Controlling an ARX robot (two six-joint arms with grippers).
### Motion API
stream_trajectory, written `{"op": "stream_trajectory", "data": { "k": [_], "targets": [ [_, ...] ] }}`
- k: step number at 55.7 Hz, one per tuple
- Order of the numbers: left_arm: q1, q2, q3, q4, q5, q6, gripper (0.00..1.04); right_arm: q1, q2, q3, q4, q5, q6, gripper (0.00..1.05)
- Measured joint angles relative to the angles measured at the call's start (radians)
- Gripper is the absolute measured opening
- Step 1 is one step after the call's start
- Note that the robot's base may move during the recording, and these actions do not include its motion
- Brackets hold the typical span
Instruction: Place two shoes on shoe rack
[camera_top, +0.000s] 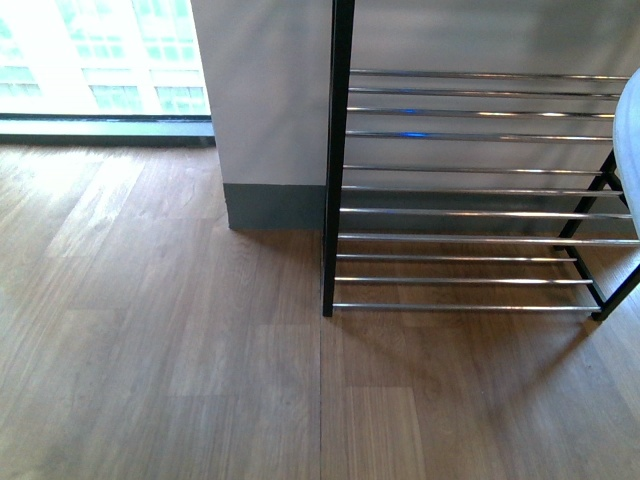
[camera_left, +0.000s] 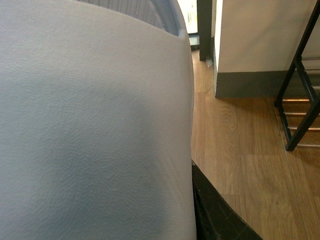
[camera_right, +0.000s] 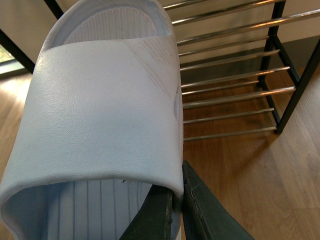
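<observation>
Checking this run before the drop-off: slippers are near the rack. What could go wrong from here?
1. The rack is only thin bars with gaps, so a slipper set down crooked may tip or sag between them.
2. The right gripper seems to pinch the right slipper at one edge only; it might slip.
3. The left slipper fills the left wrist view, hiding most of the rack.

Slide sandal (camera_right: 105, 110): pale grey-white moulded foam/rubber, matt, fine leather-like grain on strap, ribbed footbed. 2nd one (camera_left: 95, 125): same matt grained surface. Shoe rack (camera_top: 480, 190): thin matt black metal frame, shiny chrome bars. Floor (camera_top: 160, 350): wood-grain planks, low sheen. Wall (camera_top: 265, 90): smooth, matt; dark matt skirting. Fingers (camera_right: 200, 210): dark, dull.
</observation>
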Motion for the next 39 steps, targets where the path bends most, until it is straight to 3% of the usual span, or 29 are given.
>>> {"op": "stream_trajectory", "data": {
  "k": [39],
  "targets": [
    [0.0,0.002,-0.005,0.0,0.0,-0.004,0.02,0.0,0.002,-0.001,0.0,0.001,0.0,0.01]
  ]
}}
